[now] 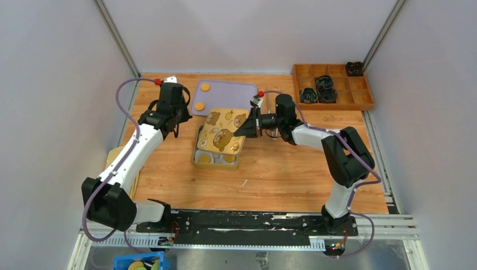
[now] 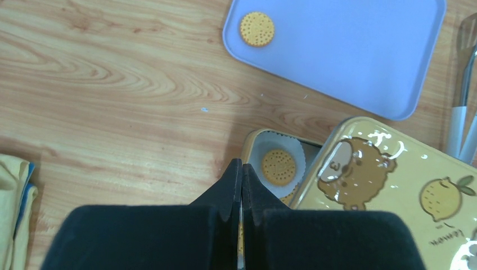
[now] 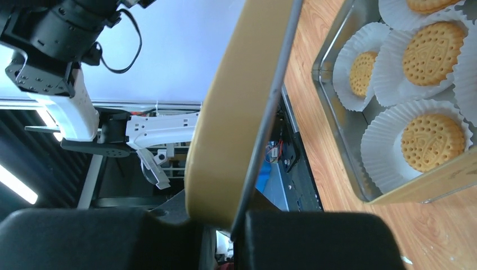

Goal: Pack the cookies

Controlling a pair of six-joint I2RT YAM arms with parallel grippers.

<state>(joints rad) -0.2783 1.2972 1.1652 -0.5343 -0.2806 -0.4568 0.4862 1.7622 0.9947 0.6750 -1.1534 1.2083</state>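
A yellow tin (image 1: 216,165) stands mid-table with several cookies (image 1: 204,158) in white paper liners (image 3: 388,163). My right gripper (image 1: 246,130) is shut on the edge of the bear-printed lid (image 1: 225,130) and holds it tilted over the tin's far part. In the right wrist view the lid (image 3: 242,101) runs between my fingers (image 3: 315,236), beside the cookies (image 3: 432,142) in the tin (image 3: 332,112). Two more cookies (image 1: 205,86) lie on the purple tray (image 1: 230,93). My left gripper (image 1: 179,117) is shut and empty, by the tin's far-left corner (image 2: 253,140), near one cookie (image 2: 278,167).
A wooden compartment tray (image 1: 332,104) with dark items stands at the back right. A yellow cloth (image 1: 118,154) lies at the left edge and also shows in the left wrist view (image 2: 14,191). A blue bin (image 1: 138,261) sits below the front rail.
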